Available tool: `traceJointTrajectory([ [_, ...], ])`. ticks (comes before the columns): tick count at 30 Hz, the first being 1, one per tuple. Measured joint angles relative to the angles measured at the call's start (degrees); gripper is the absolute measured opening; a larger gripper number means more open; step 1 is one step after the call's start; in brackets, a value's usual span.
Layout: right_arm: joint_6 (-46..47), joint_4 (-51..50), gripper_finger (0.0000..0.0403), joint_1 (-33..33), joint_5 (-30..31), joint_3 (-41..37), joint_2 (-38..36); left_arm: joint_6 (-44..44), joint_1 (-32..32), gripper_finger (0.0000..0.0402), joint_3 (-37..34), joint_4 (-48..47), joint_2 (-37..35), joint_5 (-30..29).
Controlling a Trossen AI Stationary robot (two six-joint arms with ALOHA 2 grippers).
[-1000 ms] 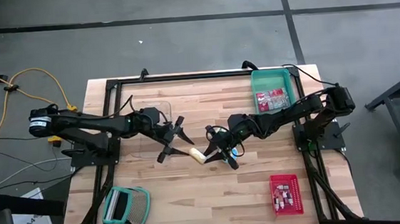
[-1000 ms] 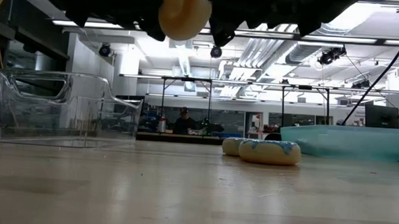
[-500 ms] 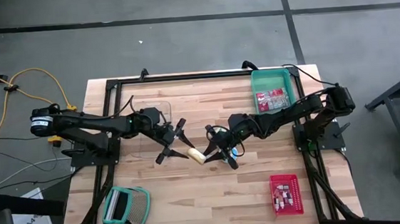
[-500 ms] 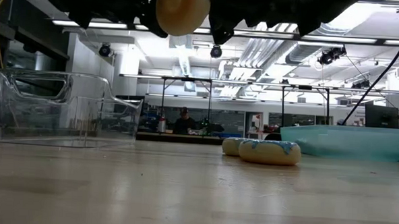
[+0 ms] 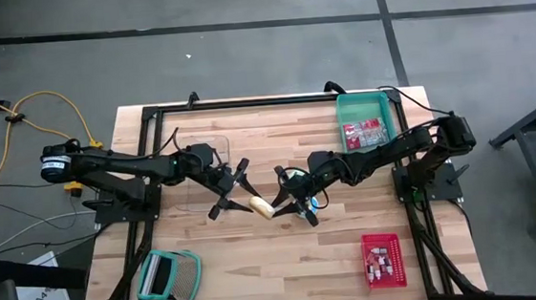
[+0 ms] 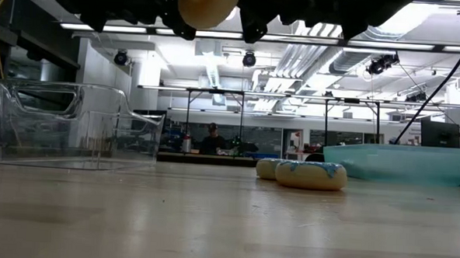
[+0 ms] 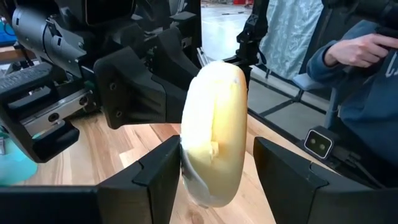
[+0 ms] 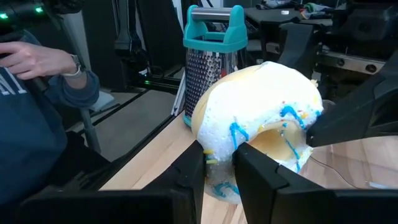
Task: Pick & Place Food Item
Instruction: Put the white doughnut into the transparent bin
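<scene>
A doughnut [image 8: 258,118] with white icing, blue lines and sprinkles hangs high over the table's middle [image 5: 263,206], near the top of the low view [image 6: 207,5]. My right gripper [image 8: 219,167] is shut on it, reaching in from the table's right. My left gripper [image 7: 217,165] comes level from the left and is open. Its two fingers stand on either side of the doughnut's cream underside [image 7: 214,124], with a clear gap at one finger [image 7: 280,171]. My right gripper pinches the doughnut's rim [image 8: 217,152] between its two fingers, coming nearly level from the table's right. The doughnut stands on edge beyond the fingertips, lifted clear of the table. My left gripper has one finger [image 7: 158,171] close against the doughnut's side; whether it touches, I cannot tell.
Two more doughnuts [image 6: 310,174] lie on the table under the right arm. A clear container [image 6: 74,126] stands at the back left and a teal bin [image 5: 367,123] at the back right. A red tray [image 5: 383,260] and a teal grater [image 5: 170,277] lie near the front. A person's hand [image 8: 43,59] shows beyond the table.
The held doughnut has risen slightly in the low view. Both grippers have stayed in the same place over the table's middle.
</scene>
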Motion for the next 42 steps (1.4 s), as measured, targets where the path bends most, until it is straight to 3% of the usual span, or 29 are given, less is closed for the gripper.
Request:
traceJointTrajectory([
  [4,0.0,0.0,0.0071,0.0,0.0,0.0,0.0,-0.9,0.0,0.0188,0.0,0.8,0.0,0.0],
  [17,0.0,-0.1,0.0071,0.0,0.0,0.0,0.0,-1.0,0.0,0.0099,0.0,1.1,0.0,0.0],
  [42,0.2,-0.3,0.0071,0.0,2.7,0.0,0.0,-1.0,0.0,0.0096,0.0,0.9,0.0,0.0],
])
